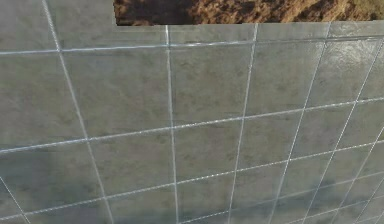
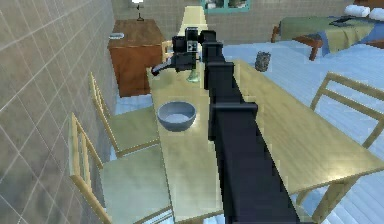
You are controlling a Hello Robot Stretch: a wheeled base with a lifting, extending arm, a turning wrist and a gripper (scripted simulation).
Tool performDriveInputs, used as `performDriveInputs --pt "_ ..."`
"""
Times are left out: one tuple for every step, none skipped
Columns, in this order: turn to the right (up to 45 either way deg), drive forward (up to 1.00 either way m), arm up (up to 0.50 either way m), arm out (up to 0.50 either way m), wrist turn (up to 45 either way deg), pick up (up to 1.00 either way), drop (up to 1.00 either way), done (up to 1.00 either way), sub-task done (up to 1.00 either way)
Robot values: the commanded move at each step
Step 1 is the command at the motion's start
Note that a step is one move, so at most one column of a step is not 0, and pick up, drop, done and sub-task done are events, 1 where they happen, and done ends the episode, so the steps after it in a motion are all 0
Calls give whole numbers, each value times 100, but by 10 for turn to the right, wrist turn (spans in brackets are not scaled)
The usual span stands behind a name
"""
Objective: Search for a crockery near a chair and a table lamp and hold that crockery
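wall: grey-green tiled wall (image 1: 190, 130) across the forward view; brown rough patch (image 1: 230, 10) at 12 o'clock, top edge.
arm: dark bar (image 2: 238, 150) up from 6 o'clock in the arm side view, over a long wooden table (image 2: 300, 130).
gripper: gripper (image 2: 165, 66) at 11 o'clock of centre, table and cabinet behind it.
fingers: cannot tell how they stand, or whether they hold anything.
bowl: grey-blue bowl (image 2: 176, 114) on the table, just at the arm's 9 o'clock, at the gripper's 6 o'clock.
bin: dark bin (image 2: 263, 61) on the floor beyond the table, 1 o'clock.
chairs: near chair (image 2: 100, 185) at 8 o'clock, second chair (image 2: 115, 125) at 9, third chair (image 2: 345, 95) at 3.
cabinet: brown cabinet (image 2: 135, 55) at 10 o'clock; lamp-like shape (image 2: 139, 10) beyond it.
bed: green bed (image 2: 330, 30) at 2 o'clock.
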Motion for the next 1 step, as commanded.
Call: performDriveInputs --pt "0 0 -26 0 0 0 0 0 0"
